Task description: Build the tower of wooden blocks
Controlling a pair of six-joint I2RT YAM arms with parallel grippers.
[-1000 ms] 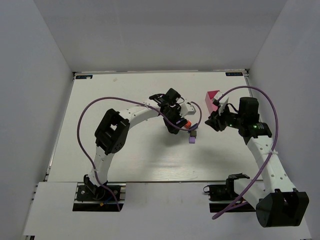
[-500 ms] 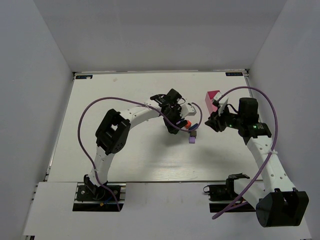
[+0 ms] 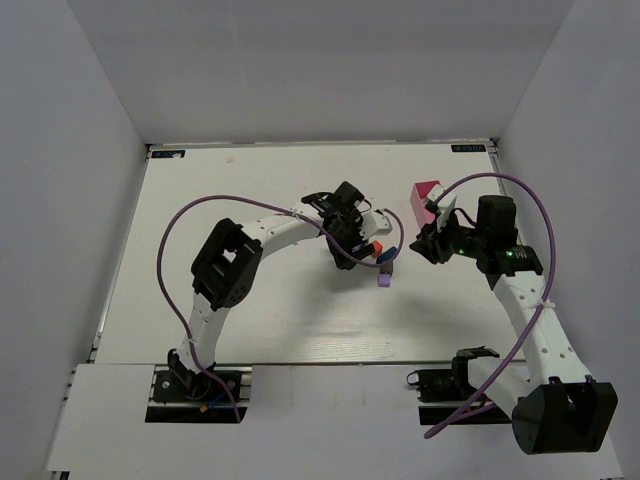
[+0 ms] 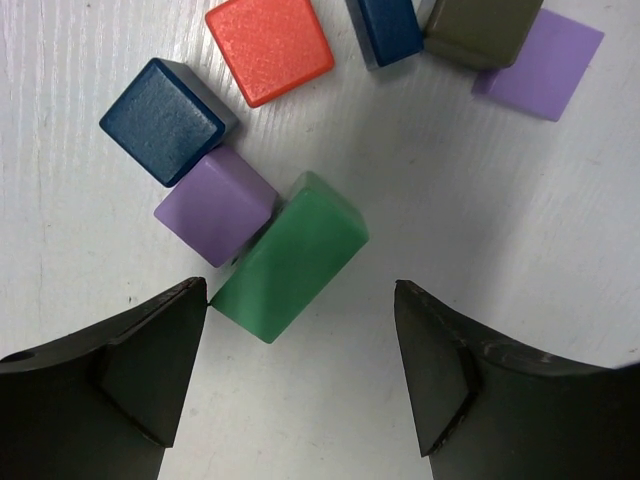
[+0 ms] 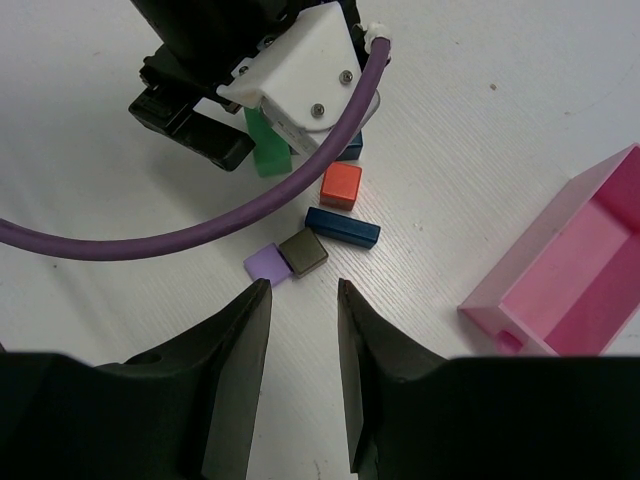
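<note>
Left wrist view, items as I read them from my station.

1. Left gripper: jaws wide, nothing between them.
2. Green block: lying on the table, just ahead of the fingertips.
3. Purple cube: touching the green block at its ten o'clock.
4. Dark blue cube: close by the purple cube, at its eleven o'clock.
5. Red-orange cube: twelve o'clock from the green block, standing apart.
6. Long dark blue block, brown block and second purple block: grouped at one to two o'clock, brown against purple.

Right wrist view:

7. Right gripper: jaws narrow, empty, hovering at the cluster's six o'clock.
8. Pink tray: three o'clock, well apart from the blocks.

Progress, my judgement: there is no wood block tower yet. As far as I can tell every block sits on the table, so all the stacking is left to do.
</note>
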